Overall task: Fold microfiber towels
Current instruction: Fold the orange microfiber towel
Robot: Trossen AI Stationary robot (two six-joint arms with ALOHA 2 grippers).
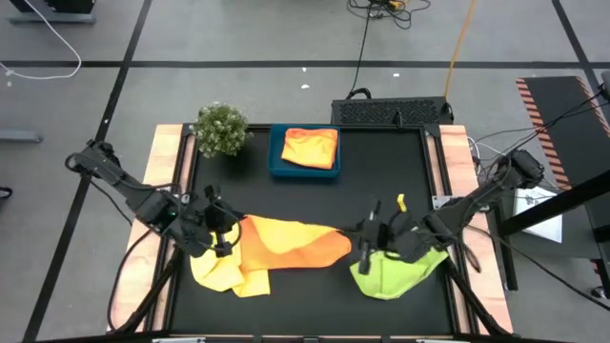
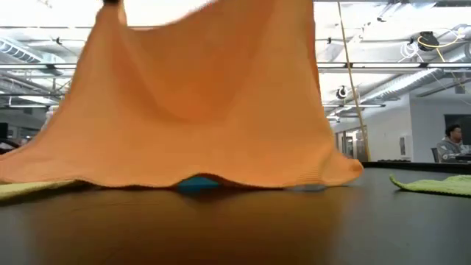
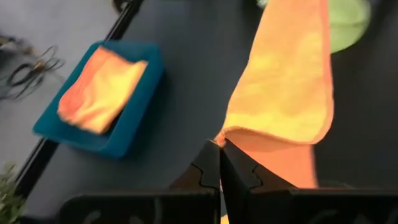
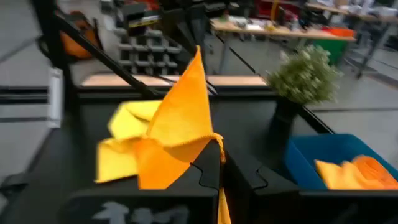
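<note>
from the high view i see both arms low over the front half of the black table (image 1: 400, 181), and between them hangs an orange towel (image 1: 291, 243). the left gripper (image 1: 227, 240) is clenched on one corner of this towel; in the left wrist view the two dark fingers (image 3: 208, 171) meet on the cloth's corner and the towel (image 3: 286, 93) stretches away from them. the right gripper (image 1: 365, 246) is clenched on the opposite end; in the right wrist view the cloth (image 4: 180, 134) rises as a peak just at the closed fingers (image 4: 208, 174). in the low view the orange towel (image 2: 199, 96) is lifted like a tent, its lower edge touching the table.

a yellow towel (image 1: 221, 272) lies crumpled under and beside the left gripper, partly under the orange one. a lime green towel (image 1: 396, 272) lies under the right arm, near the front right of the table.

at the back of the table stands the blue tray (image 1: 276, 162) with one folded orange-yellow towel (image 1: 311, 148) inside. just beside it on the left stands a small green plant (image 1: 220, 129).
</note>
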